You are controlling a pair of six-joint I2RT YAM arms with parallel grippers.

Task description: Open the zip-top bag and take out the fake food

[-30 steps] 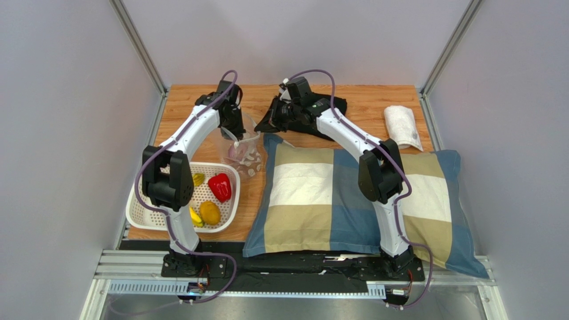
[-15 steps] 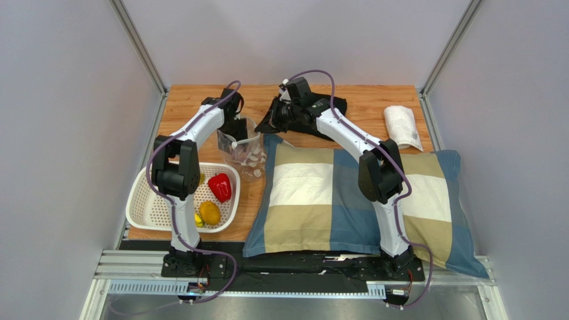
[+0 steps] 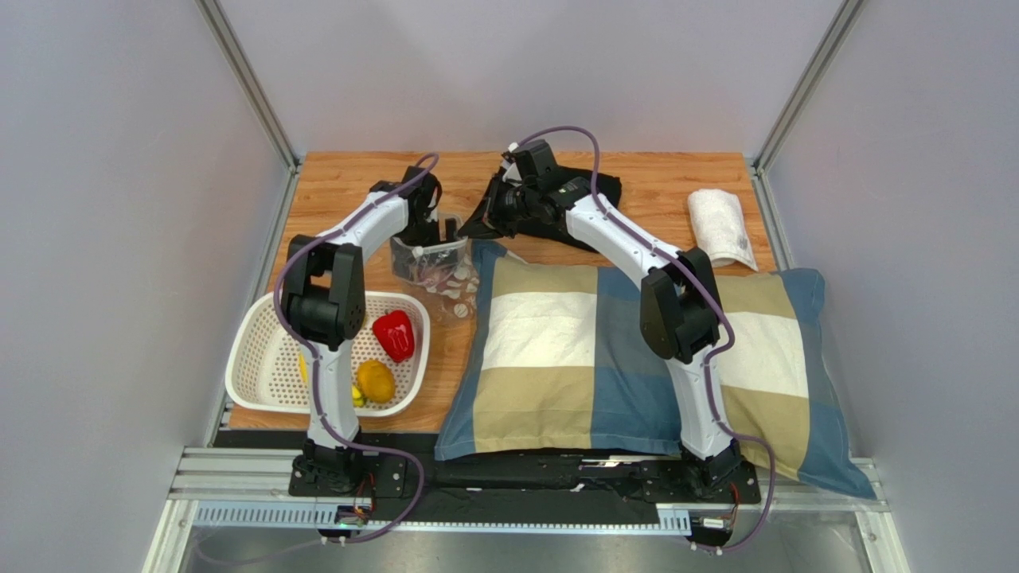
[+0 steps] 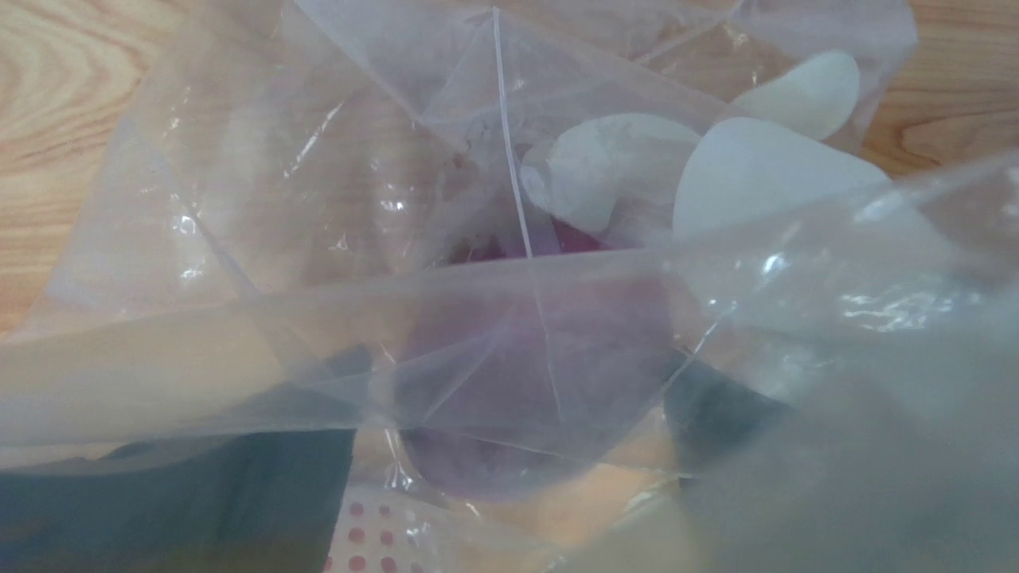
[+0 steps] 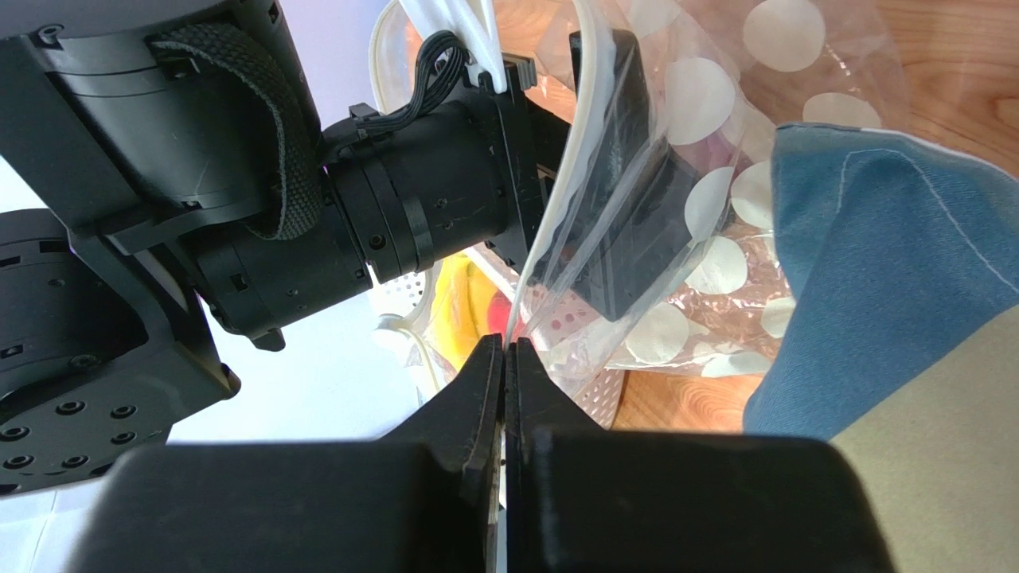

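The zip-top bag (image 3: 449, 277), clear with whitish spots, lies between the white basket and the pillow, its mouth held up. My right gripper (image 5: 508, 349) is shut on the bag's white zip edge (image 5: 562, 179). My left gripper (image 3: 428, 234) reaches into the bag mouth, open. In the left wrist view its dark fingers (image 4: 179, 496) show through the plastic on either side of the purplish onion (image 4: 538, 382), which sits inside the bag. In the basket lie a red pepper (image 3: 395, 334), an orange-yellow mango (image 3: 376, 381) and part of a yellow banana (image 3: 355, 395).
The white perforated basket (image 3: 269, 358) stands at the front left. A checked pillow (image 3: 598, 346) covers the middle and right of the table. A black cloth (image 3: 598, 189) lies under the right arm, and a rolled white towel (image 3: 721, 227) at the back right.
My left gripper has moved down into the bag mouth, and its jaws have spread wide. The bag's mouth has stayed about where it was. The right gripper has kept its hold.
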